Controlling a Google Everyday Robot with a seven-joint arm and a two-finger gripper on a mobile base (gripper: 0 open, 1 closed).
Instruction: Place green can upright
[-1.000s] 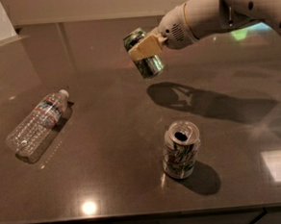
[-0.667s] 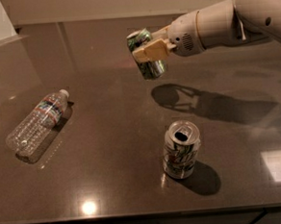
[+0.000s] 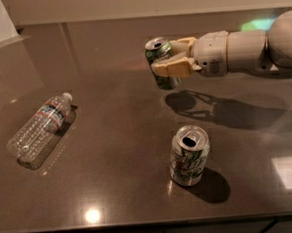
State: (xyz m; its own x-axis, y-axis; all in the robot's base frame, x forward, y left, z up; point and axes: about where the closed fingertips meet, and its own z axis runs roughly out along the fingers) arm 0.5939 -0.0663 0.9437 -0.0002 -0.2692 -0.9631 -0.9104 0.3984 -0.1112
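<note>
The dark, glossy table (image 3: 113, 156) carries a clear plastic bottle (image 3: 40, 127) lying on its side near the left edge and a silver-white can (image 3: 189, 155) upright near the front edge. Above its back right part, the end effector (image 3: 164, 55) clasps the green can (image 3: 156, 50).

The arm (image 3: 244, 49) is smooth off-white plastic, made of rounded cylindrical segments with thin dark seams. Its end effector (image 3: 164, 57), at upper centre above the tabletop (image 3: 113, 156), carries two blocky tan fingers (image 3: 175, 67).

Dim light; tool (image 3: 162, 57) at upper centre shadows glare-spotted table (image 3: 112, 141).
</note>
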